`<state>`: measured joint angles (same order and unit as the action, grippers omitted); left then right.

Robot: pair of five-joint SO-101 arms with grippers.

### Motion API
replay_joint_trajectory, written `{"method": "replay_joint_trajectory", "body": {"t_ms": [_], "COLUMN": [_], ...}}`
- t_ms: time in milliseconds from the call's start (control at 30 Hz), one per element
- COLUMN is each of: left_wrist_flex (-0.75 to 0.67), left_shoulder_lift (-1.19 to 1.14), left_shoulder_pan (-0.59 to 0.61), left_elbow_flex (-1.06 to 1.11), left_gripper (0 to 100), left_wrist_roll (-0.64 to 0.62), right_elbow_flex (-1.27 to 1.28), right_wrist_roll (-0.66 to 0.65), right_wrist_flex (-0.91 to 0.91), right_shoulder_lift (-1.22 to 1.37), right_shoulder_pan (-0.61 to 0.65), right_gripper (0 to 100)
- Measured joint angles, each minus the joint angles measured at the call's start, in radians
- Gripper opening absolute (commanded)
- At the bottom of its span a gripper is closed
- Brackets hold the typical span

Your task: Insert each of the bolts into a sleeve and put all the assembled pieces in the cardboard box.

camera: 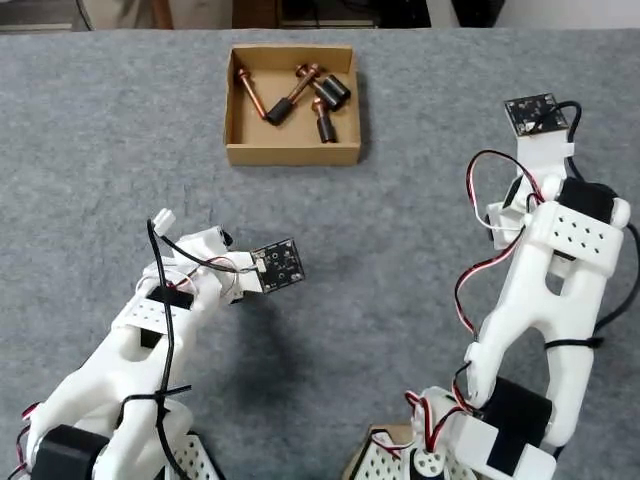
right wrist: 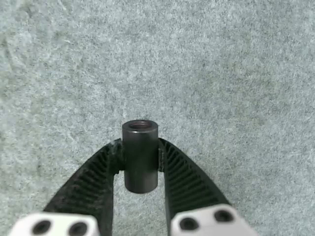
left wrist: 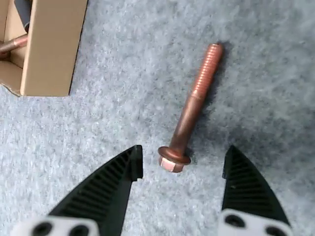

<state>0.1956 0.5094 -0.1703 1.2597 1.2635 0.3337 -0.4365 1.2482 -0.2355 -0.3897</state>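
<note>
- My left gripper (left wrist: 184, 152) has its fingers spread wide apart, gripping nothing.
- The loose bolt (left wrist: 194, 105) is copper coloured and lies flat on the grey mat (left wrist: 266, 59), outside the cardboard box (left wrist: 54, 44). It's near the box's outer wall but clearly apart from it.
- The bolt's flanged head sits right in the gap between my left fingers, and neither finger touches it. The threaded end points away from my wrist.
- My right gripper (right wrist: 140, 144) is clamped on a black sleeve (right wrist: 140, 162), one ribbed finger pressed against each side.
- The sleeve's open bore is tilted toward my wrist camera, and about half of its length sticks out past my fingertips. There's grey mat behind it, and the sleeve hangs above the mat.
- From the high view, my right arm (camera: 560, 270) is off to one side of the cardboard box (camera: 292, 153), well apart from it. My left arm (camera: 150, 330) sits on the near side of the box, closer in.
- Inside the box there are already several copper bolts and dark sleeves. At least a couple of those bolts are pushed through sleeves, lying at angles to each other on the box floor.
</note>
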Motion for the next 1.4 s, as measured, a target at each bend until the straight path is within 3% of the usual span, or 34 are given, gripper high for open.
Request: {"method": "replay_joint_trajectory", "body": {"t_ms": [100,233,333,533,633,833,1100,1400], "left_wrist_flex": [0.000,0.084,0.344,1.049,1.224,1.275,1.275,1.289], "left_shoulder_lift": [0.000,0.000,0.000,-0.003,-0.015,-0.051,-0.181,-0.414], "left_shoulder_pan": [0.005,0.011,0.017,-0.028,-0.049,-0.071,-0.071,-0.071], "left_elbow_flex": [-0.009,-0.123,-0.315,-0.772,-0.864,-0.885,-0.913,-1.079], "left_gripper": [26,26,26,26,26,26,26,26], "left_wrist_roll": [-0.009,-0.143,-0.264,-0.463,-0.609,-0.925,-1.491,-1.784], "right_elbow_flex": [0.000,0.000,0.000,0.000,0.000,0.000,0.000,0.000], "right_wrist_roll": [0.000,0.000,0.000,0.000,0.000,0.023,0.051,0.051], "right_wrist_flex": [0.000,0.000,0.000,0.000,0.000,0.000,0.000,0.000], "right_shoulder_lift": [0.000,0.000,0.000,0.000,0.000,0.000,0.000,0.000], "right_shoulder_pan": [0.000,0.012,0.041,0.103,0.135,0.195,0.196,0.196], "right_gripper": [0.2,0.2,0.2,0.2,0.2,0.2,0.2,0.2]}}
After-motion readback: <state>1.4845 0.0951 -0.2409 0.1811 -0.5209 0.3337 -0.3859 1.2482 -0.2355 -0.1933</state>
